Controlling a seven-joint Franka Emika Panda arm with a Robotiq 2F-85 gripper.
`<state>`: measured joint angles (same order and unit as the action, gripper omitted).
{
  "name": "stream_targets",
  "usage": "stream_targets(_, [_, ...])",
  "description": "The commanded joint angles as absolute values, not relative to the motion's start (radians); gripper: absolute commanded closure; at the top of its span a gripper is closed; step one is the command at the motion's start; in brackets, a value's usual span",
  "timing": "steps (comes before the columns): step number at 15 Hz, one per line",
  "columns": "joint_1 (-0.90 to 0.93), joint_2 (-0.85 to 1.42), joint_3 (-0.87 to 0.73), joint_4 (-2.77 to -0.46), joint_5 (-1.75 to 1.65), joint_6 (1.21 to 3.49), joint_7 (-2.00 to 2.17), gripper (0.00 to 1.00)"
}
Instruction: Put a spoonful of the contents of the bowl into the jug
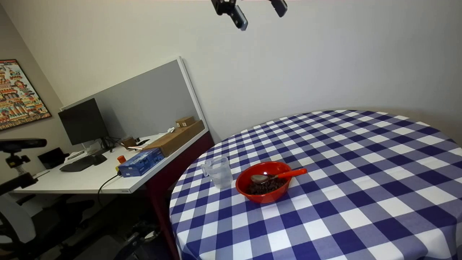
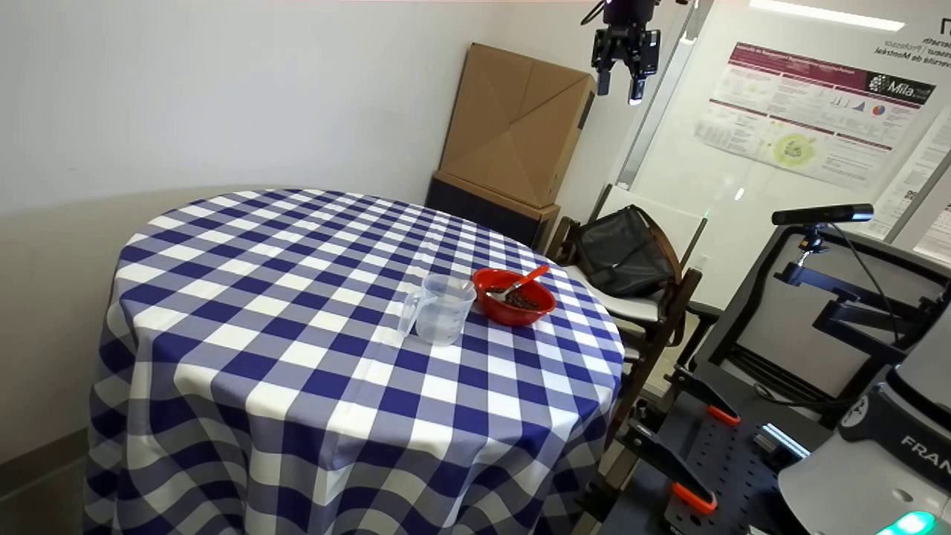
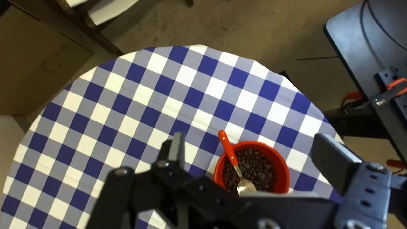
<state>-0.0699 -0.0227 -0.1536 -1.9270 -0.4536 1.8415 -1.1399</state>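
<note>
Judging by the clear jug (image 2: 443, 317), we have scooping and tipping ahead: the spoon (image 3: 231, 155) lies on beans (image 3: 259, 168) in the bowl (image 1: 267, 198), just right of the jug. Our empty gripper (image 2: 620, 92) hangs high, jaws apart. In an exterior view the desk (image 1: 361, 173) ends near the jug's left, with open room right.

Tool (image 1: 262, 20) cut off by top edge in an exterior view. Wrist view: red bowl (image 3: 282, 175) partly hidden behind tool. Clear jug (image 2: 443, 316), lower than tool: markings too small to read.
</note>
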Motion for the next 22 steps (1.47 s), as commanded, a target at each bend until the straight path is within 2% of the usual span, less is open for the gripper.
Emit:
stream_targets(1, [-0.112, 0.072, -0.157, -1.842, -0.481, 1.865, -1.234, 0.0])
stream_targets(12, [-0.143, 0.171, -0.134, -1.877, -0.472, 1.961, -1.441, 0.0])
stream_targets(22, [-0.2, 0.155, -0.15, -2.111, -0.462, 2.21, -1.57, 0.0])
